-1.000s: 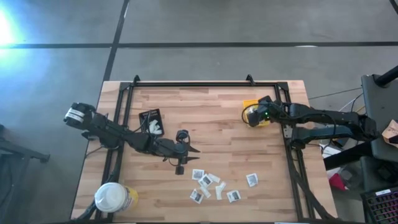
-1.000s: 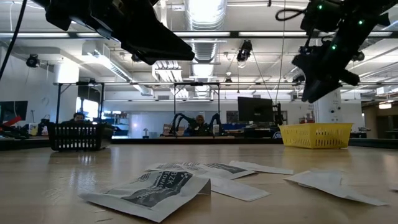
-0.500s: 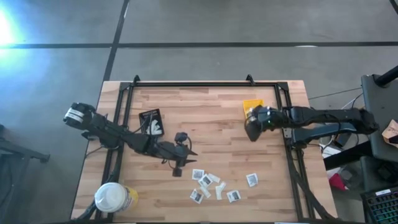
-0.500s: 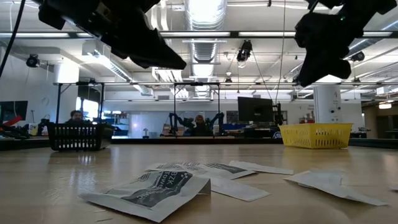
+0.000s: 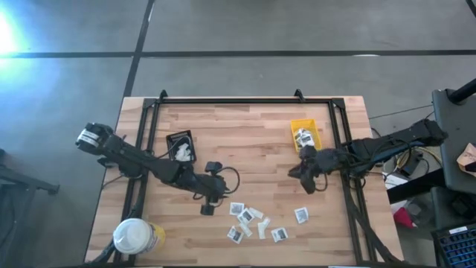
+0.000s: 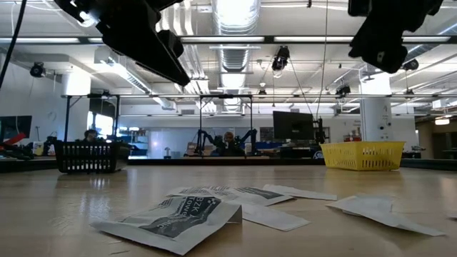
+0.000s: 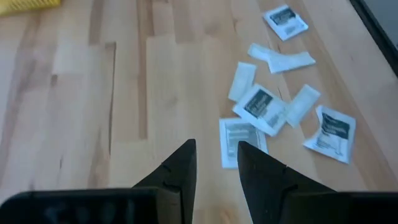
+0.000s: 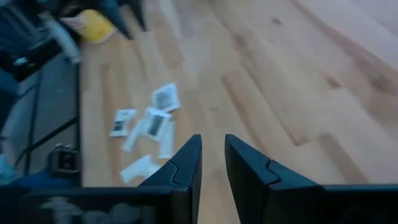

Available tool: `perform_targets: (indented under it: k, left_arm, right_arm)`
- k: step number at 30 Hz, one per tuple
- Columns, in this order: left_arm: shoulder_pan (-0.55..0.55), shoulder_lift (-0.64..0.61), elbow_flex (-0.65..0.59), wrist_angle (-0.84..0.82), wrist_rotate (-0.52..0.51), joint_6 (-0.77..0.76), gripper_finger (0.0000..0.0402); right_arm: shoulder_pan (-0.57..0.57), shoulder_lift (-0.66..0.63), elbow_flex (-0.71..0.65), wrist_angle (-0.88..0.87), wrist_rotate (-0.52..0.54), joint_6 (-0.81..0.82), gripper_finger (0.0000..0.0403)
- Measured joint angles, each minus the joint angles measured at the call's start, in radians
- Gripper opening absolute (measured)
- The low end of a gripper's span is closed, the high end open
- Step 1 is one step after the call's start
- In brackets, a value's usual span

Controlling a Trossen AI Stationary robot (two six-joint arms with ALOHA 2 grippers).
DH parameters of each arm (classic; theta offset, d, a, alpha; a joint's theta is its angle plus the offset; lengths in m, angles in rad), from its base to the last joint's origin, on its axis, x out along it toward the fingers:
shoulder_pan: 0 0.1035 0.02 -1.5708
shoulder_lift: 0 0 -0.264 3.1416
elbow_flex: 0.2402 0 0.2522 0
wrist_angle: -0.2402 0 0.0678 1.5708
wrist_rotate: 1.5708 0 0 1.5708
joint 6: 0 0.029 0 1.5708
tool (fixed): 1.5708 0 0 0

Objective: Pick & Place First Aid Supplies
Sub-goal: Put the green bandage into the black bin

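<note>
- Small white square packets with dark grey centres (image 5: pixel 253 222) are lying scattered on the wooden bench (image 5: pixel 245 141), near its front edge.
- Left hand (image 5: pixel 204 209) is hovering just beside the cluster, fingers narrowly parted, holding nothing.
- Right hand (image 5: pixel 295 173) is hanging between the yellow bin (image 5: pixel 305 134) and the packets, fingers narrowly gapped, empty.

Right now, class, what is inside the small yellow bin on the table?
The yellow bin holds at least one white packet with dark print. Anything beneath it is covered, and the mesh wall hides the contents from table height.
</note>
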Motion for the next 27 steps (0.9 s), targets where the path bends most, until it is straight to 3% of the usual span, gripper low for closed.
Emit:
perform_targets:
  k: [8,17,23,27]
  left_arm:
    - [-0.054,0.0,0.013,-0.079,0.017,-0.12,0.011]
    - [-0.12,0.0,0.012,-0.181,0.017,-0.264,0.011]
    - [-0.139,0.0,0.011,-0.263,0.016,-0.325,0.011]
    - [-0.142,0.0,0.011,-0.31,0.016,-0.345,0.011]
  right_arm:
    - [0.088,0.019,0.0,0.071,0.028,-0.005,0.0067]
    - [0.125,0.135,0.008,0.144,0.028,-0.009,0.0067]
    - [0.144,0.26,0.137,0.089,0.027,-0.075,0.0067]
    - [0.143,0.353,0.256,-0.046,0.03,-0.103,0.0067]
